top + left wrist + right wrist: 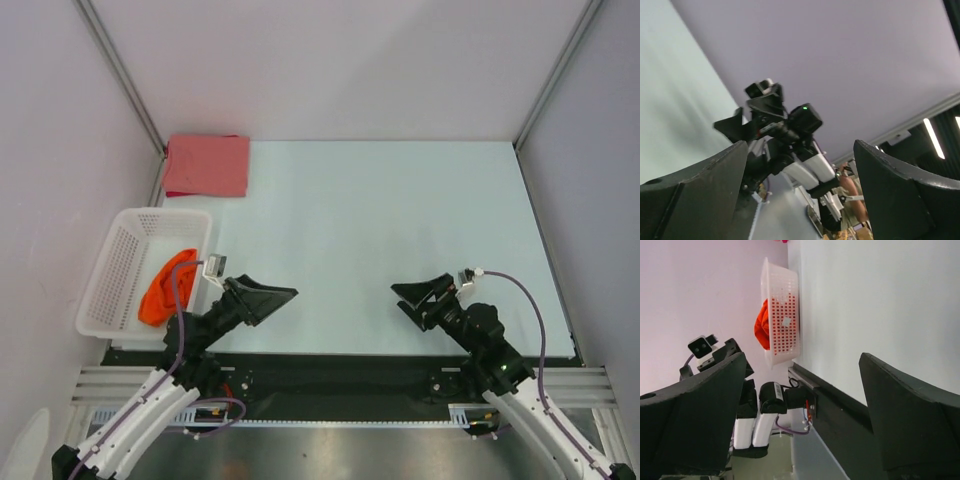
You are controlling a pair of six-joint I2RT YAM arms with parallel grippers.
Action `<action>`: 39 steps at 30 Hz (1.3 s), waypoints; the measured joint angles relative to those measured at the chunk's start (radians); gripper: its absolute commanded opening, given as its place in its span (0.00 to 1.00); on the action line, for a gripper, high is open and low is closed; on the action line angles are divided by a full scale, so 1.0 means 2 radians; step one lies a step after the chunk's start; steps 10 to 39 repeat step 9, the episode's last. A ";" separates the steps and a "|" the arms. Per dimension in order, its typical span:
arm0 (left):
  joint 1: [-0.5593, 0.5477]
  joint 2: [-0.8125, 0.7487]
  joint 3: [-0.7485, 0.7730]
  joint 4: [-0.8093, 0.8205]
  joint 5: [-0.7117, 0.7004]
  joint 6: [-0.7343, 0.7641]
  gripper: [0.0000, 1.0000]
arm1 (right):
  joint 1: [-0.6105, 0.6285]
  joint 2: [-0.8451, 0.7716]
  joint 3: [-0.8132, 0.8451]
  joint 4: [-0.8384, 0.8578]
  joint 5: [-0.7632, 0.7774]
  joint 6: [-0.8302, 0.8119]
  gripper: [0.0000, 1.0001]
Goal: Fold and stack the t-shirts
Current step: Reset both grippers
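Hangs well above the near part of the surface [380, 220] with left end effector [278, 303] and right end effector [408, 298] both released, jaws spread wide, gripping nothing. Finds the orange t-shirt [165, 285] crumpled in the white basket [130, 215], just left of the left end effector. Shows a folded pinkish-red t-shirt [207, 166] at the far left corner; cannot tell whether one layer or two. Expect light, limp cloth, prone to sagging and bunching; best pinched at a raised fold on top, then regripped at the shoulders.
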 measured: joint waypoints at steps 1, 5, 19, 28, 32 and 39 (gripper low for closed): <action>0.001 -0.010 0.001 0.014 0.004 -0.008 0.93 | 0.005 0.004 0.000 0.000 0.001 0.006 1.00; 0.001 -0.017 0.001 0.035 0.020 -0.039 0.94 | 0.029 0.021 0.000 0.000 0.009 0.022 0.99; 0.001 -0.043 0.000 0.049 0.032 -0.057 0.97 | 0.045 0.020 -0.001 0.006 0.009 0.024 1.00; 0.001 -0.043 0.000 0.049 0.032 -0.057 0.97 | 0.045 0.020 -0.001 0.006 0.009 0.024 1.00; 0.001 -0.043 0.000 0.049 0.032 -0.057 0.97 | 0.045 0.020 -0.001 0.006 0.009 0.024 1.00; 0.001 -0.043 0.000 0.049 0.032 -0.057 0.97 | 0.045 0.020 -0.001 0.006 0.009 0.024 1.00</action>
